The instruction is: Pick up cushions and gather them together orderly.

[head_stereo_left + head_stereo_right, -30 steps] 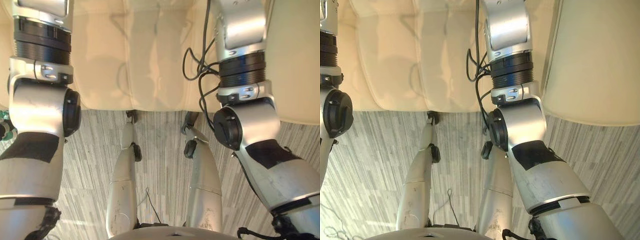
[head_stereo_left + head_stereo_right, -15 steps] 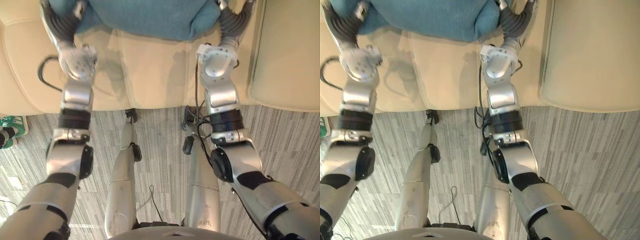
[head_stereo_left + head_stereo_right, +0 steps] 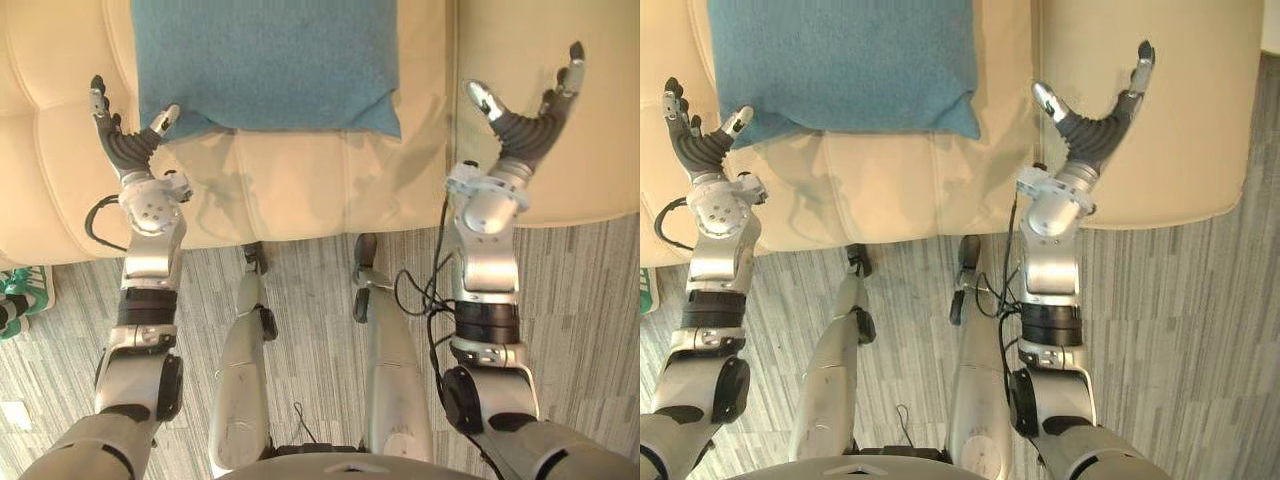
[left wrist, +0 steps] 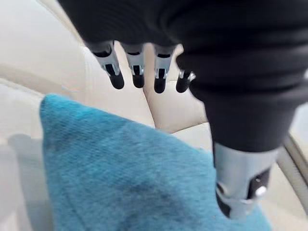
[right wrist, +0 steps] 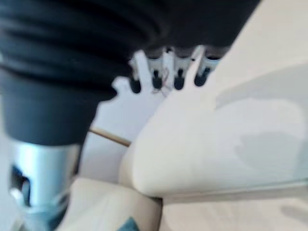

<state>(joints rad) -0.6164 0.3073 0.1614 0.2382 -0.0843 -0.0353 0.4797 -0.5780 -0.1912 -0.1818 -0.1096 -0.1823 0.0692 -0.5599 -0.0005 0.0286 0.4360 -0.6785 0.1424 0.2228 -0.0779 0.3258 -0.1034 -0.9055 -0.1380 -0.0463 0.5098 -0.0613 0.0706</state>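
Looking down, you've got the square teal fabric cushion lying flat on the cream leather sofa seat. L hand sits just beside its near-left corner, fingers straight and spread, gripping nothing. R hand is spread wide too, well apart from the cushion, over the next seat section.

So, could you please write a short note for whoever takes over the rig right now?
Hands: the left robot hand is open, its thumb by the near left corner of the teal cushion; contact is unclear. The right robot hand is open and empty, over the cream sofa to the cushion's right.
Things: the teal cushion lies flat on the sofa seat, held by neither hand.
Done: cushion held between both hands, then let go onto the seat.
Left: grip the cushion and set it neatly with any others.
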